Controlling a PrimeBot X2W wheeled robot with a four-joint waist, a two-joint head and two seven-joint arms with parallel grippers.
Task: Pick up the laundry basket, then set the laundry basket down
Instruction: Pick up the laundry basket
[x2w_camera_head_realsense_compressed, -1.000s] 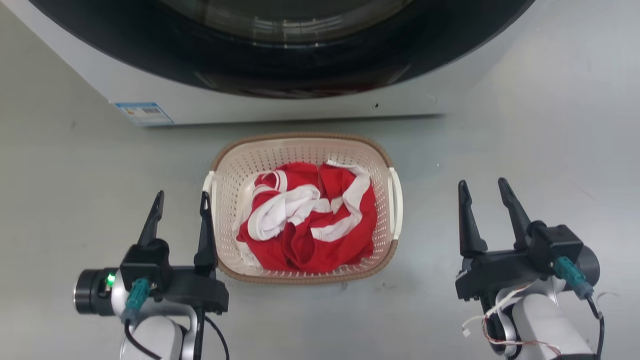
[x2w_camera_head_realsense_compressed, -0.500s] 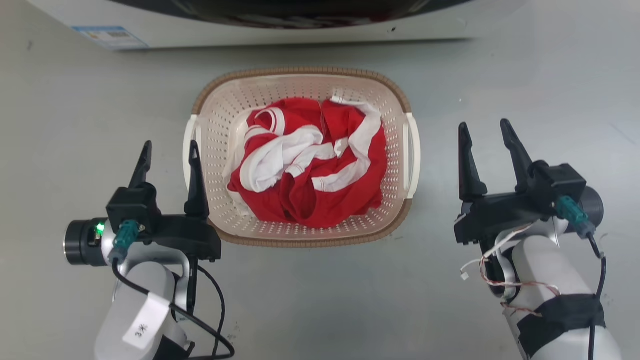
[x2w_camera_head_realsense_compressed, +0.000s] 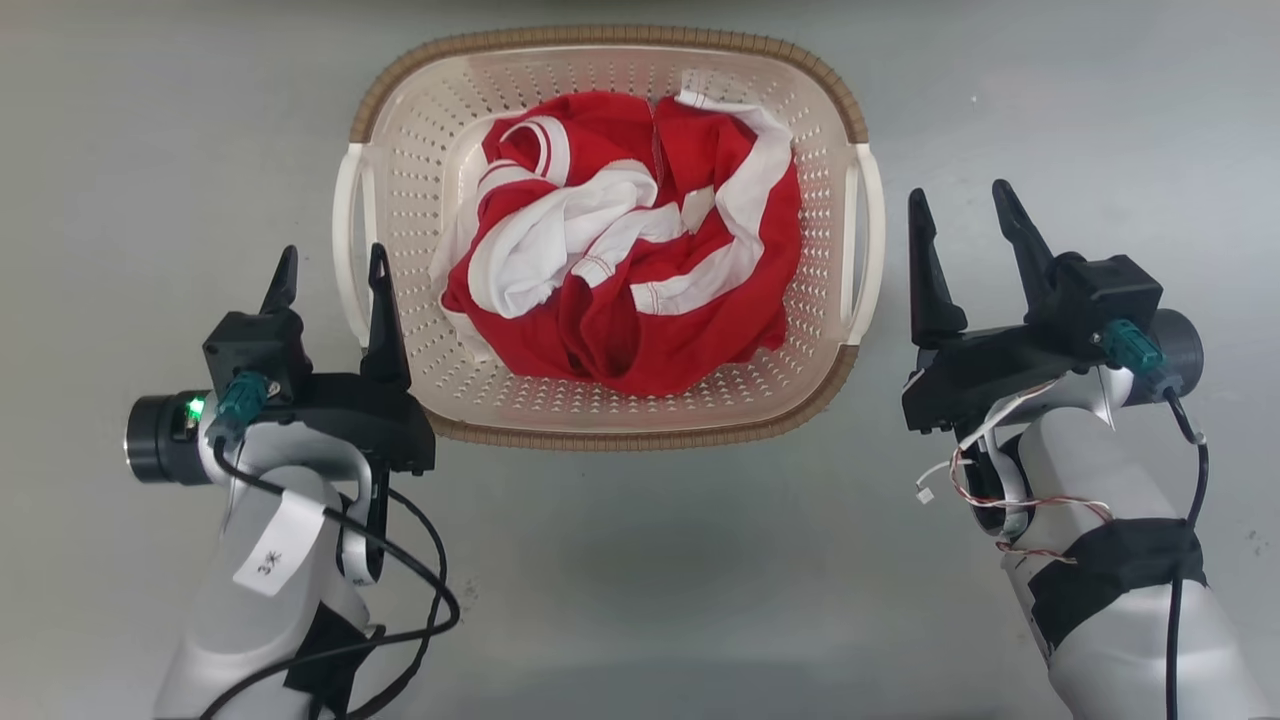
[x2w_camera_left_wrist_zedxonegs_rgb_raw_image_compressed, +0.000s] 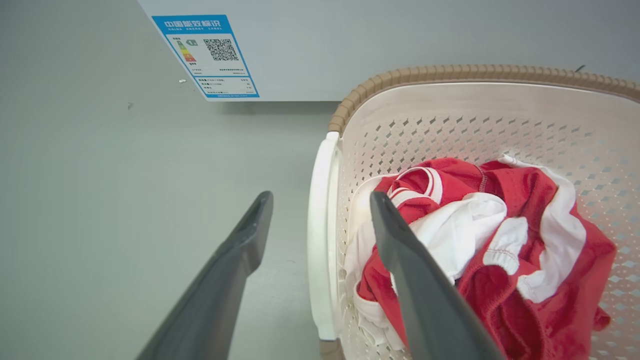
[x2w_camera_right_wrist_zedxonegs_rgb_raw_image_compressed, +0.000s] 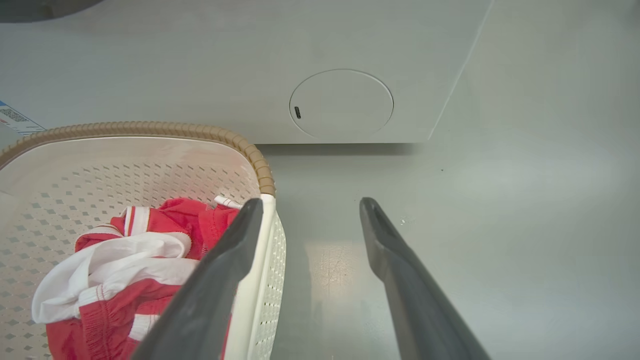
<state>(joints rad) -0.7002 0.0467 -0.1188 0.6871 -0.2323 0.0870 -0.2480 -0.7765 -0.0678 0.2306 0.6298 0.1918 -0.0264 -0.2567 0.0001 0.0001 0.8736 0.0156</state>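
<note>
Laundry basket (x2w_camera_head_realsense_compressed: 600, 438) on floor (x2w_camera_head_realsense_compressed: 640, 600), red-white clothes (x2w_camera_head_realsense_compressed: 620, 250) inside — left gripper (x2w_camera_head_realsense_compressed: 333, 250) fingers apart, flanking left handle (x2w_camera_head_realsense_compressed: 343, 220); right gripper (x2w_camera_head_realsense_compressed: 958, 190) fingers apart, just beside right handle (x2w_camera_head_realsense_compressed: 872, 240).

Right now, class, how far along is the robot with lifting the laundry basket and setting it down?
Done: both open grippers flank the basket on the floor. In hand: the left gripper has a finger either side of the left handle; the right gripper sits just outside the right handle. Left: gripping, lifting, setting down.
</note>
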